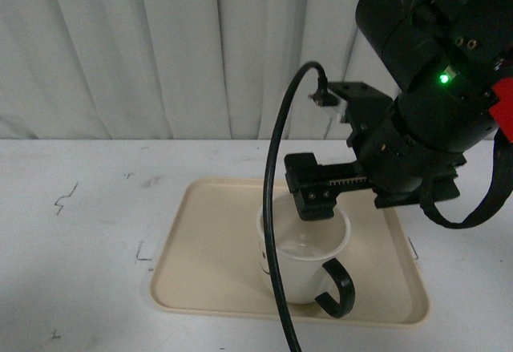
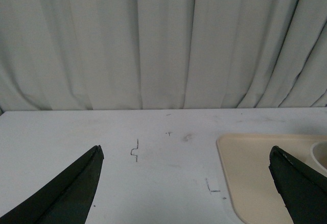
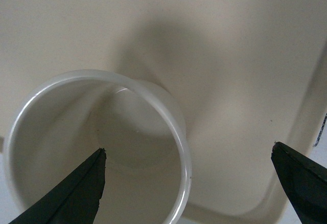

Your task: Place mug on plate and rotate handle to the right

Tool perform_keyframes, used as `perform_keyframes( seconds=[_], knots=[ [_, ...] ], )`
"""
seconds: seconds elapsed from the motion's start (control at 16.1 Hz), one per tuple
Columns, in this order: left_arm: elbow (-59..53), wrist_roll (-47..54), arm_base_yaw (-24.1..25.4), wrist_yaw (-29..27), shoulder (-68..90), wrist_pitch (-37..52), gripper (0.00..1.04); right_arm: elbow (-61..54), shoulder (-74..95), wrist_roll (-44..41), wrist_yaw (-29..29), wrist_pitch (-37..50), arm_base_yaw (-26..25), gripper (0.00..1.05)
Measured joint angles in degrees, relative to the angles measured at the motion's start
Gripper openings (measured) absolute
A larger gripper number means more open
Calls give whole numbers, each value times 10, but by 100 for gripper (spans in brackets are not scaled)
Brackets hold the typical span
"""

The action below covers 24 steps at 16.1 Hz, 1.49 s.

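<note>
Left wrist view looks low across the white counter [image 2: 153, 132] toward a pale curtain [image 2: 153, 40]. The left fingers [image 2: 66, 193] are spread wide with nothing between them, hanging over bare counter. At the far right of that picture sit a rounded corner of the plate [image 2: 255, 168] and a sliver of the mug [image 2: 320, 155]; the handle cannot be seen from here. Front view gives the whole layout, which neither wrist camera does. The beige plate [image 1: 208, 248] lies in the middle of the counter, and the mug [image 1: 300, 268] stands upright on it, right of the plate's centre, small black marks on its left side. The handle [image 1: 341, 288] points to the right and toward the camera. A black cable [image 1: 276, 208] crosses in front of the mug, and the right arm [image 1: 433, 87] hangs over it from the upper right, its black end just above the rim. Only the right wrist view looks straight down into the empty cream interior. The right fingers [image 3: 71, 193] are parted, one tip over the mug's opening, the other out over the plate near its raised rim. The mug's wall lies between them, ungripped.
</note>
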Motion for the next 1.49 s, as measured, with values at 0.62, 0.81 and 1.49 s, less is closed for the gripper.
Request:
perform_keyframes(
  seconds=[0.62, 0.81, 1.49],
  knots=[
    [0, 0, 0, 0, 0, 0, 98, 11, 40, 36, -28, -28, -13, 24],
    [0, 0, 0, 0, 0, 0, 98, 18, 4, -50, -31, -40, -38, 3],
    [0, 0, 0, 0, 0, 0, 98, 279, 142, -602, -165, -243, -78, 3]
  ],
)
